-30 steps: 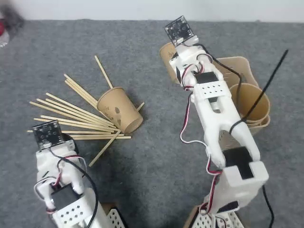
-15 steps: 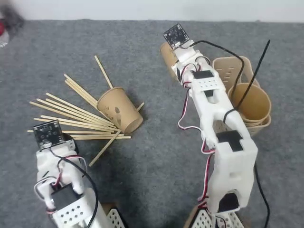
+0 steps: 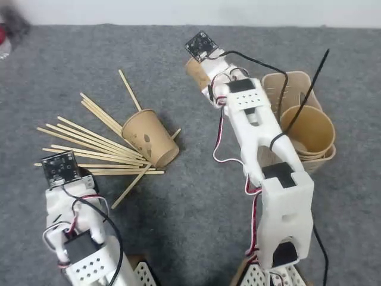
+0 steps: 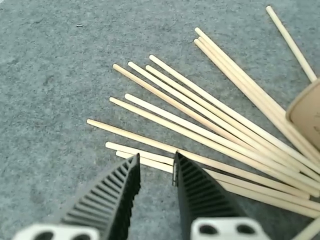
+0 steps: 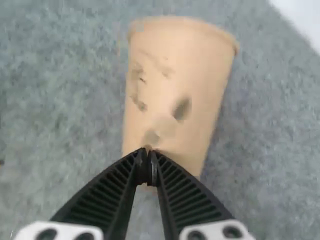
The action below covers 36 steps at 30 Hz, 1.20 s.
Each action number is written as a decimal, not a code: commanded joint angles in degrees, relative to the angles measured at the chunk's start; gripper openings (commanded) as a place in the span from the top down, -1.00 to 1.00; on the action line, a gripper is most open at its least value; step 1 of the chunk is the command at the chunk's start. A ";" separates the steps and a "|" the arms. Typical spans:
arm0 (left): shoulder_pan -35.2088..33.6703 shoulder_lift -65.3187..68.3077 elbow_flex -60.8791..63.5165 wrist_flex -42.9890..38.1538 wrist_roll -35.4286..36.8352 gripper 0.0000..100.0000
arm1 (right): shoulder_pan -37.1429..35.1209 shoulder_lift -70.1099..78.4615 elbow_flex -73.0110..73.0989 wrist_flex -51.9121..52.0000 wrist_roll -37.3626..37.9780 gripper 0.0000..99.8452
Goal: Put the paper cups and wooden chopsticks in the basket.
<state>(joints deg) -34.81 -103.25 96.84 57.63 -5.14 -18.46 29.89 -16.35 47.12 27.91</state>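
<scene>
Carpet (image 3: 196,179) spreads around basket (image 3: 292,86) (right pincer (image 5: 148,159) grips cup (image 5: 175,90)).

grey carpet (image 3: 178,202) spreads below a white wall (image 3: 178,11) at the far edge.

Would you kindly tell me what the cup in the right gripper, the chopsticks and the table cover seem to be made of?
Cup in the right gripper: tan paper, matte, with faint darker marks. Chopsticks: pale bare wood, perhaps bamboo, no gloss. Table cover: grey carpet or felt, judging by its fuzzy, speckled pile.
</scene>
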 commanded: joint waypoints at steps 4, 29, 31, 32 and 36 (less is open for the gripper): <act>0.09 -0.97 -0.40 -0.70 0.53 0.77 | -1.01 -6.81 -6.86 7.34 1.32 0.99; 0.09 -0.97 -0.40 -0.70 0.53 0.77 | -8.66 2.33 -6.51 7.87 9.41 0.99; 0.09 -0.97 -0.40 -0.70 0.53 0.77 | -12.35 -1.01 -6.51 12.97 9.41 0.99; 0.09 -0.97 -0.40 -0.70 0.53 0.77 | -14.02 -2.95 -6.51 15.52 9.41 0.99; 0.09 -0.97 -0.40 -0.70 0.53 0.77 | -17.89 -11.91 -6.51 22.81 9.41 0.99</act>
<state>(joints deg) -34.90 -103.25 96.84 57.63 -5.14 -34.02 27.96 -21.71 65.67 36.79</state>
